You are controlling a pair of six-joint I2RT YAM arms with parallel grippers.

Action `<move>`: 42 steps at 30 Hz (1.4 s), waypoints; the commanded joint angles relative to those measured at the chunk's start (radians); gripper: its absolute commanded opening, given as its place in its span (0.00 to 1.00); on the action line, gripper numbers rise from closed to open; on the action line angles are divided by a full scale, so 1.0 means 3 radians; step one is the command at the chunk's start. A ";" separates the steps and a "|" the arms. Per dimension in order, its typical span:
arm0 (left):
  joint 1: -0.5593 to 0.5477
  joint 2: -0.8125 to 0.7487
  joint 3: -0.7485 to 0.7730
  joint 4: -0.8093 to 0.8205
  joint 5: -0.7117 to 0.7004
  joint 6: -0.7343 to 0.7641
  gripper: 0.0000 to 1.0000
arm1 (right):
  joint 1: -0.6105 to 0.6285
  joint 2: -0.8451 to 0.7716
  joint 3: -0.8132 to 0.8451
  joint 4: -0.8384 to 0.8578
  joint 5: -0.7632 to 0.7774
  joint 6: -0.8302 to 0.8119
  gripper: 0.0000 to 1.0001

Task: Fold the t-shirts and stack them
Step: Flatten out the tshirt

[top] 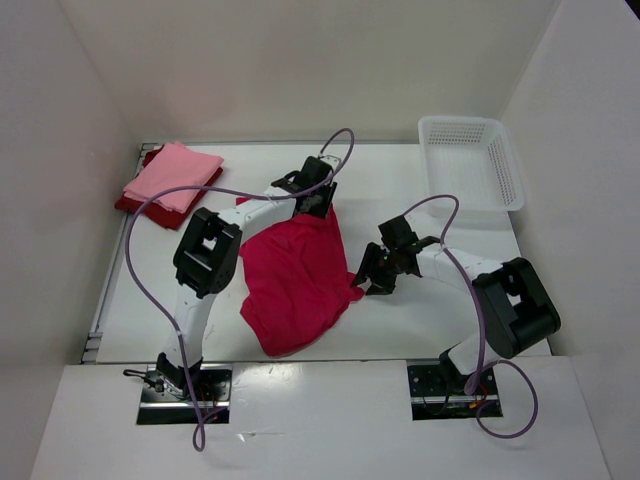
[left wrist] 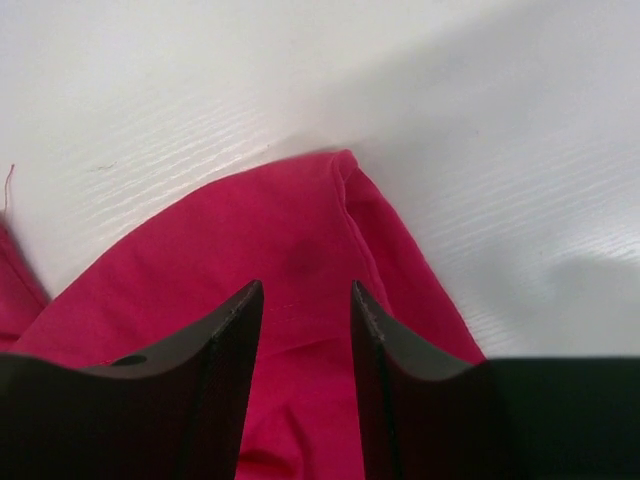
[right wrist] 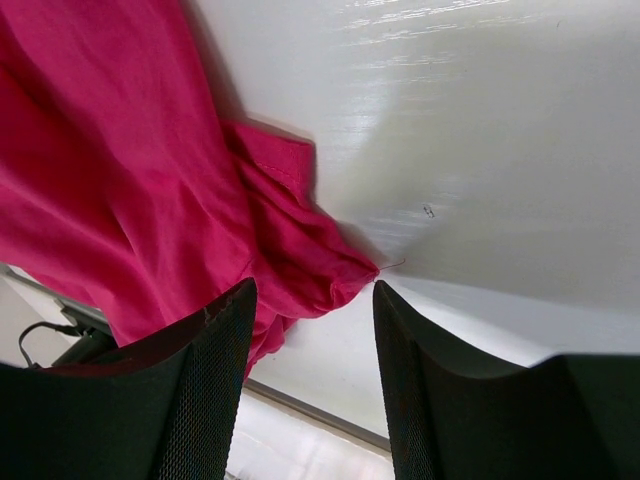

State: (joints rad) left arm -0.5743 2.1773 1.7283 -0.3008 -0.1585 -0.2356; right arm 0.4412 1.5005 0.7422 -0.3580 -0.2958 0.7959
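From above, a smooth white bench (top: 420, 320) boxed in by plain white walls carries a white plastic mesh basket (top: 512, 175) at one o'clock. A folded light pink t-shirt (top: 172, 175) lies on a dark red t-shirt (top: 135, 205) at ten o'clock, and a rumpled crimson t-shirt (top: 295, 285) is spread at centre, with the left jaws at its twelve o'clock corner and the right jaws at its three o'clock edge. The left wrist view shows the left jaws released, parted above a hemmed corner of the soft crimson cloth on the glossy bench. The right wrist view shows the right jaws released wide, with a bunched sleeve just beyond them at ten o'clock.
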 commanded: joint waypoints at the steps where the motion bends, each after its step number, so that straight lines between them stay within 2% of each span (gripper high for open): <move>1: -0.0038 0.0044 0.0094 0.0046 0.0119 0.0089 0.47 | 0.0033 -0.0113 0.0016 0.0099 0.0035 0.0021 0.56; 14: -0.0151 0.0253 0.0170 0.0016 0.0119 0.0090 0.50 | -0.0034 -0.0144 0.0016 0.0099 0.0004 -0.0010 0.56; 17: -0.0151 0.0254 0.0201 0.0016 0.0027 0.0090 0.46 | -0.0034 -0.0175 0.0016 0.0099 0.0004 -0.0010 0.56; 22: -0.0151 0.0254 0.0201 0.0016 -0.0253 0.0019 0.30 | -0.0034 -0.0206 -0.0014 0.0099 0.0004 -0.0010 0.56; 31: -0.0151 0.0152 0.0135 0.0087 -0.0336 0.0019 0.14 | -0.0034 -0.0206 -0.0045 0.0130 0.0004 -0.0010 0.56; 37: -0.0151 -0.0170 0.0170 0.0001 -0.0121 0.0018 0.12 | -0.0064 -0.0206 -0.0045 -0.0039 0.0214 -0.0010 0.56; 42: -0.0090 -0.0548 0.0140 -0.0122 0.0073 0.0018 0.07 | -0.0064 -0.0206 -0.0116 -0.0070 0.0168 -0.0010 0.53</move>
State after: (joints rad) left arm -0.6132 2.1452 1.7485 -0.3416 -0.1814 -0.2379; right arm 0.4274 1.4807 0.7280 -0.3641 -0.2604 0.7952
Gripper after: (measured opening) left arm 0.086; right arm 0.535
